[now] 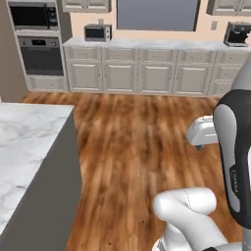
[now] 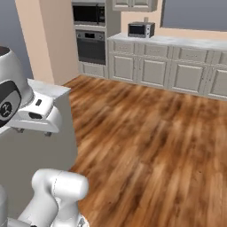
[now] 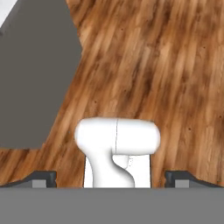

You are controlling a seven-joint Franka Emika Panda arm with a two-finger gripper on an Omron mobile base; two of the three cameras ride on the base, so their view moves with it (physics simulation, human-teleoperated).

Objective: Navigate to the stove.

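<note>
Two dark finger tips of the end effector [image 3: 112,179] rose at the bottom of the hand view, set wide apart with nothing between them but the wooden floor and part of the robot's own body, so the end effector was spread and empty. No flat black glass cooktop could be found in these pictures, so where the stove stood could not be told; it was not along the far wall. Taking the built-in dark-glass wall oven [image 1: 41,54] as the landmark: a black microwave [image 1: 33,15] sat directly above it, a run of cream panelled cabinets under a pale table top [image 1: 147,44] stretched away to its right, a small silver toaster oven [image 1: 97,33] stood on that top just right of the oven, and a dark coffee machine [image 1: 237,34] stood far to the right of it. A white marble-topped island with grey sides [image 1: 29,147] lay well in front of the oven, close beside the base on its left, with open brown plank floor [image 1: 142,142] between. My judgement was that the base should turn first to bring the stove into view, keeping clear of the island's corner, and hold the arm tucked in while driving. No brand, label or writing could be read anywhere; a faint mark on the arm was too blurred.
</note>
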